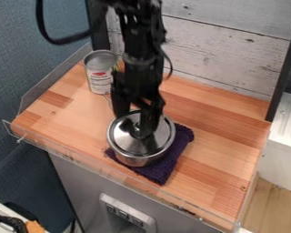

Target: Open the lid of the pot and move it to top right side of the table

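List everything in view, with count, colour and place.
Lid: 1, silver, on pot
Pot: 1, silver, on cloth
Cloth: 1, dark purple, on table
Can: 1, silver, pale label, table's far left
Table: 1, light wood, centre
Plank wall: 1, whitish, behind table
Posts: 2, black, beside planks
Outlet strip: 1, grey, below table's front
Wall: 1, blue, left
Object: 1, orange, bottom left
Floor: 1, light wood, lower right
Arm: 1, black, top
Gripper: 1, black, at lid

Smooth, glossy metal pot [134, 161] and lid [125, 137] on rough, matt cloth [166, 167]; smooth wooden tabletop [218, 141] beneath; at eleven o'clock a metal can [100, 60] with a paper-like label [101, 83]; toward one o'clock, rough, matt painted wood boards [227, 48]
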Robot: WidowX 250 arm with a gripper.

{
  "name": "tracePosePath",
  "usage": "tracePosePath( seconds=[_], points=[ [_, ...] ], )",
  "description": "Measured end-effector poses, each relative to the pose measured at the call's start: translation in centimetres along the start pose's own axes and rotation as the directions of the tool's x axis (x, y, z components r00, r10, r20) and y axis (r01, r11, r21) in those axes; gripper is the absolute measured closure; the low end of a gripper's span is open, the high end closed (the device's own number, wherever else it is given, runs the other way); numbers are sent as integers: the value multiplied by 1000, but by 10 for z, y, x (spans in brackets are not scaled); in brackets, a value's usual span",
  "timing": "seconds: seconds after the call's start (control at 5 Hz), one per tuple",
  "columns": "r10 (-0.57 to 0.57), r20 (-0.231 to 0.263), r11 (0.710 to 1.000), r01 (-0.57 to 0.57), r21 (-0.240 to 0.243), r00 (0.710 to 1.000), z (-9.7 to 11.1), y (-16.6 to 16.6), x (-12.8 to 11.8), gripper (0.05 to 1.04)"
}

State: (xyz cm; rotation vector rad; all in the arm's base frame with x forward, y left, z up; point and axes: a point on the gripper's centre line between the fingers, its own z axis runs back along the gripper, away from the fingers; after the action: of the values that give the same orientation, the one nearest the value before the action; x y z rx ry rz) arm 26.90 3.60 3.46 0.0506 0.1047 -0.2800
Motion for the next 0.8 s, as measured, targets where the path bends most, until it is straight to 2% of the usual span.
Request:
tracePosePath(
  seconds=[0.2,0.4,0.8],
  points=[
    [-15,3,1000,15,22,1000,-3,0,-3,103],
    [-21,8,999,21,29,1000,-4,-1,-3,200],
    [-37,6,999,37,39,999,-2,-1,-3,753]
  ],
)
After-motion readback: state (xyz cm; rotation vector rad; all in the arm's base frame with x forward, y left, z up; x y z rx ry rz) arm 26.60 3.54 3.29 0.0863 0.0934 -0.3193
